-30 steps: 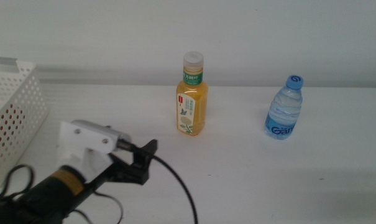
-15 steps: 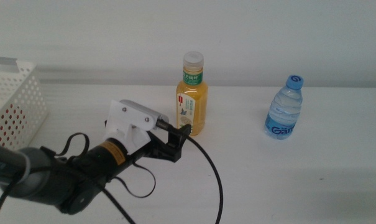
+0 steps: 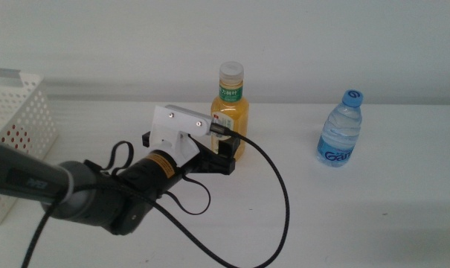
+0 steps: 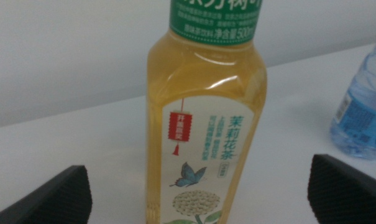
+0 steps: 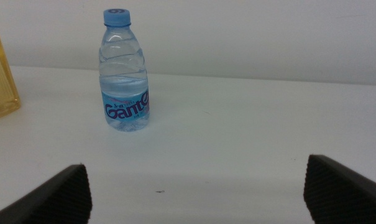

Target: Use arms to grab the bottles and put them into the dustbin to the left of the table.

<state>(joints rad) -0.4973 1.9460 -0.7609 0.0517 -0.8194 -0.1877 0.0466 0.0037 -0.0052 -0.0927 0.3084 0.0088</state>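
The orange juice bottle point(image 3: 230, 112) with a white cap stands upright at the table's middle back. My left gripper point(image 3: 226, 152) is open right in front of it, jaws wide apart on either side of the bottle point(image 4: 203, 124) in the left wrist view. The clear blue-capped water bottle point(image 3: 339, 129) stands upright at the right; it also shows in the right wrist view point(image 5: 125, 71). My right gripper point(image 5: 197, 199) is open and empty, waiting high above the table's front right. The white perforated dustbin point(image 3: 20, 126) stands at the left edge. The red can is not clearly in view.
The white table point(image 3: 373, 208) stretches out in front of a plain white wall. The left arm's black cable point(image 3: 280, 216) loops over the table in front of the juice bottle.
My left arm has reached forward and to the right from near the dustbin until its open gripper is at the juice bottle. The bottles have not moved.
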